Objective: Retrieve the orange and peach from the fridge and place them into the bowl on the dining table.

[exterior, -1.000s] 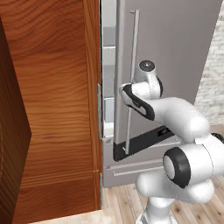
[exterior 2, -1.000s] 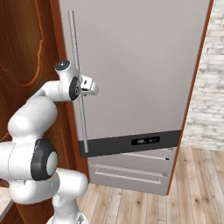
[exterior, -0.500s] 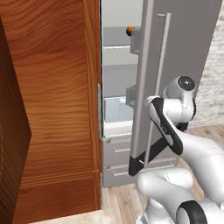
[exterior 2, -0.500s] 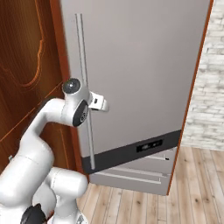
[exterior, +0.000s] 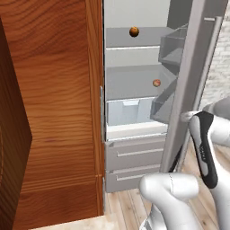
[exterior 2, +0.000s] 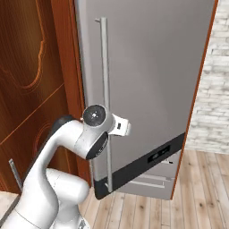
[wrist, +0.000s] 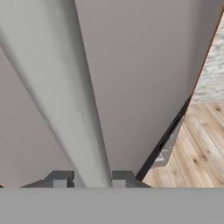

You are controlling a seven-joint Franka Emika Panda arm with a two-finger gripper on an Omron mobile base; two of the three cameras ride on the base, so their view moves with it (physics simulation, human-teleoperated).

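With the fingers (wrist: 89,180) clamped on the handle (wrist: 65,100), the fridge (exterior: 188,81) door is open; next, pull it wider to reach the orange (exterior: 134,31) at 12 o'clock.

Tool (wrist: 89,181) clamped, arm outstretched

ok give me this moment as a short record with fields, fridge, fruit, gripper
fridge door: swung well open, interior exposed
handle: long vertical bar on the door front
gripper: shut on the handle, a finger on each side of the bar
orange: on an upper shelf, untouched
peach: on the shelf below, above the pale crisper drawer
beside fridge: red-brown wooden cabinet
task stage: door opened, no fruit picked yet
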